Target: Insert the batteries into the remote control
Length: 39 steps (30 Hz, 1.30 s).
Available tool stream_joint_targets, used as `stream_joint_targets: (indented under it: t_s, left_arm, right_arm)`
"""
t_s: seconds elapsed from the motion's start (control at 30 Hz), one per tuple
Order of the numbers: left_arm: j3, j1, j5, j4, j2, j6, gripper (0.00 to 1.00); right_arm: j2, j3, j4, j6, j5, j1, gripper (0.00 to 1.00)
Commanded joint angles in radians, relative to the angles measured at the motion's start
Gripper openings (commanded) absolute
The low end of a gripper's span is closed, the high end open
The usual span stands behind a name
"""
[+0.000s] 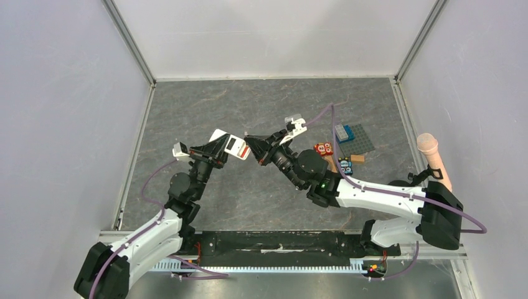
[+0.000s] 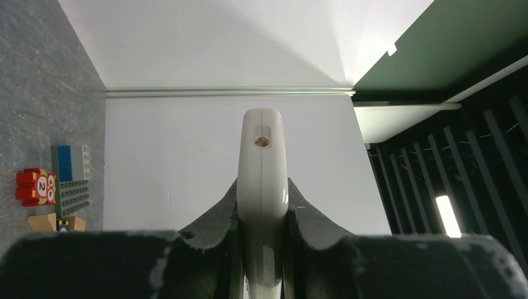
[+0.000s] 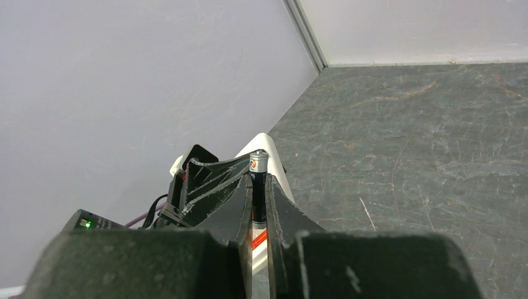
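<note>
My left gripper (image 1: 219, 149) is shut on the white remote control (image 1: 228, 145) and holds it above the floor. In the left wrist view the remote (image 2: 263, 162) stands edge-on between the fingers of the left gripper (image 2: 263, 208). My right gripper (image 1: 254, 149) meets it from the right, shut on the dark battery (image 3: 258, 190) with its silvery end pointing away. That battery sits against the white remote (image 3: 276, 167). An orange-red strip (image 3: 259, 238) shows under it, perhaps the other battery; a red bit (image 1: 246, 151) shows at the remote's right end.
A red block with white circles (image 1: 322, 149), a grey baseplate with a blue brick (image 1: 355, 137) and a small blue block (image 1: 345, 167) lie to the right. A pink-headed stick (image 1: 431, 154) leans at the far right. Walls enclose the grey floor.
</note>
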Motion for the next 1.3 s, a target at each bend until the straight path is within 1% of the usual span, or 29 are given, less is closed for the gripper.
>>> stream_joint_targets:
  t_s: [0.0,0.17,0.23,0.33,0.47,0.77,1.0,1.13,1.27]
  left_arm:
    - [-0.005,-0.005,-0.035,0.059,-0.022,-0.051,0.02]
    - [-0.006,-0.006,-0.043,0.025,-0.053,-0.063,0.02]
    - [-0.007,-0.006,-0.046,0.023,-0.062,-0.065,0.02]
    - [-0.008,-0.007,-0.047,0.024,-0.066,-0.073,0.02]
    - [-0.006,-0.009,-0.046,0.028,-0.071,-0.084,0.02]
    - [-0.003,-0.012,-0.039,0.031,-0.076,-0.087,0.02]
    - [0.000,-0.016,-0.039,0.033,-0.076,-0.087,0.02]
    - [0.001,-0.018,-0.037,0.033,-0.069,-0.087,0.02]
    - [0.000,-0.018,-0.039,0.033,-0.066,-0.088,0.02]
  right_arm:
    - [0.020,0.006,0.098,-0.089,-0.015,0.020,0.07]
    - [0.048,0.015,0.099,-0.117,0.011,0.051,0.08]
    - [0.059,0.021,0.102,-0.130,0.044,0.067,0.09]
    - [0.075,0.023,0.112,-0.158,0.106,0.095,0.13]
    - [0.094,0.030,0.138,-0.186,0.196,0.127,0.14]
    - [0.116,0.038,0.144,-0.154,0.332,0.145,0.16]
    - [0.145,0.061,0.135,-0.160,0.372,0.162,0.20]
    - [0.154,0.067,0.139,-0.164,0.381,0.168,0.20]
    - [0.156,0.081,0.106,-0.144,0.398,0.171,0.18]
